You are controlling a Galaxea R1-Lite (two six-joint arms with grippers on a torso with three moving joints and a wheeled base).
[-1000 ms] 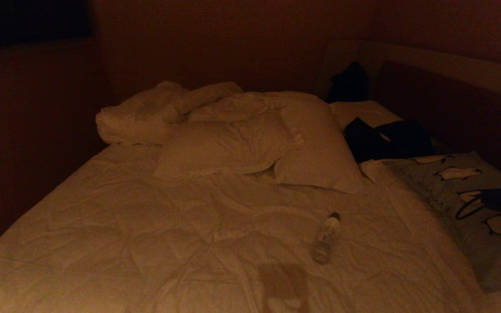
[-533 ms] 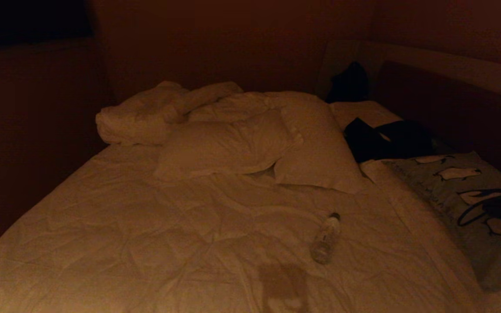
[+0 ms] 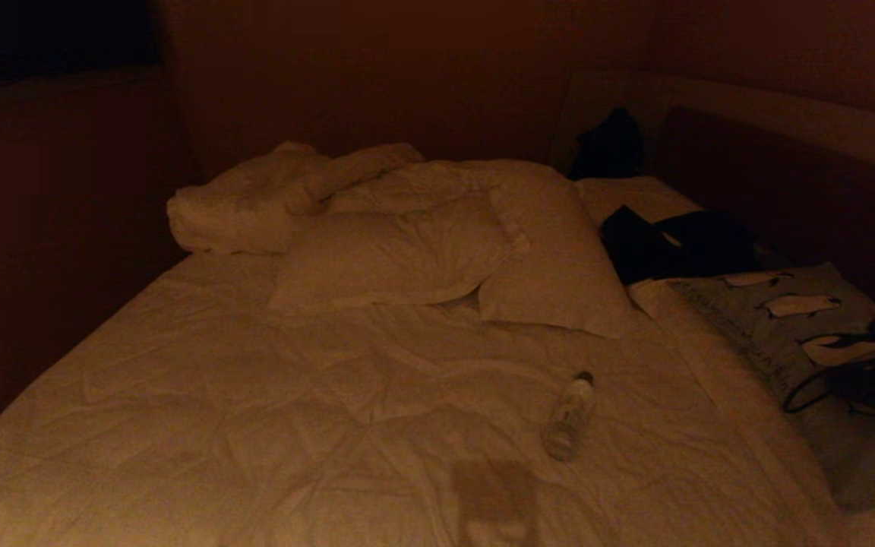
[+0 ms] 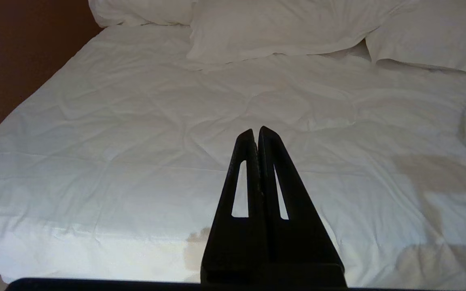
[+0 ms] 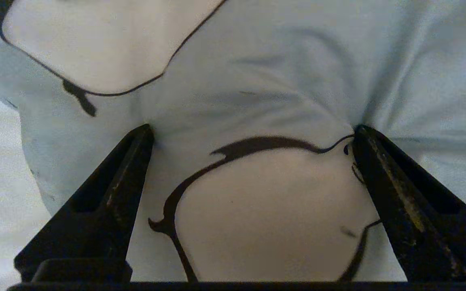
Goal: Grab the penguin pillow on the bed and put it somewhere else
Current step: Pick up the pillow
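Note:
The penguin pillow [image 3: 779, 319] lies at the right side of the bed [image 3: 255, 395], pale grey-blue with black-outlined white penguins. My right gripper [image 5: 253, 131] is open wide and pressed down onto it. Both fingertips [image 5: 146, 133] dent the penguin pillow [image 5: 281, 81], and one printed penguin bulges between them. In the head view the right arm [image 3: 874, 372] is a dark shape over the pillow's near half. My left gripper [image 4: 257, 131] is shut and empty, hovering above the bed's white duvet [image 4: 115, 141]; it is outside the head view.
A clear plastic bottle [image 3: 568, 414] lies on the duvet left of the penguin pillow. Two white pillows [image 3: 392, 258] and a bunched duvet [image 3: 255, 197] sit at the far end. Dark clothes [image 3: 680, 243] lie beyond the penguin pillow, by the headboard [image 3: 787, 152].
My right arm has come down onto the penguin pillow and now covers more of its near half. The jaws stayed wide apart. The bottle and white pillows have not moved.

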